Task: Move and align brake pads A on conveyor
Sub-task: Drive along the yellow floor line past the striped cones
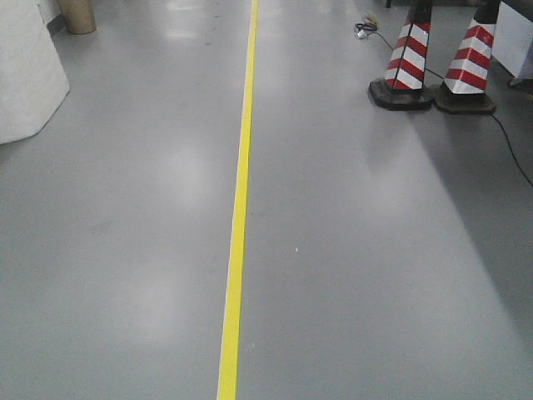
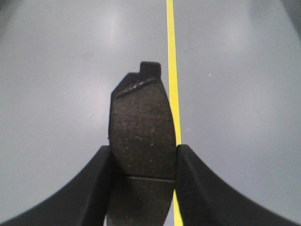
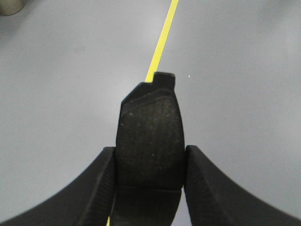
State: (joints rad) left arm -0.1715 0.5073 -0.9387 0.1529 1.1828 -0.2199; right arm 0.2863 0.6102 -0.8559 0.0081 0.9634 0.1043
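In the left wrist view a dark grey brake pad A [image 2: 141, 127] with a cross groove and an end tab stands lengthwise between the black fingers; my left gripper [image 2: 143, 155] is shut on it, held above the grey floor. The right wrist view shows the same: a second brake pad A [image 3: 150, 132] is clamped by my right gripper [image 3: 149, 157], tab end pointing away. The conveyor is out of view in every frame. Neither gripper shows in the front view.
Grey floor with a yellow line [image 1: 240, 200] running away from me. Two red-and-white striped cones [image 1: 408, 58] [image 1: 470, 62] stand far right with a cable [image 1: 508, 142]. A white wrapped object [image 1: 25, 71] and a brown cylinder [image 1: 79, 15] sit at far left.
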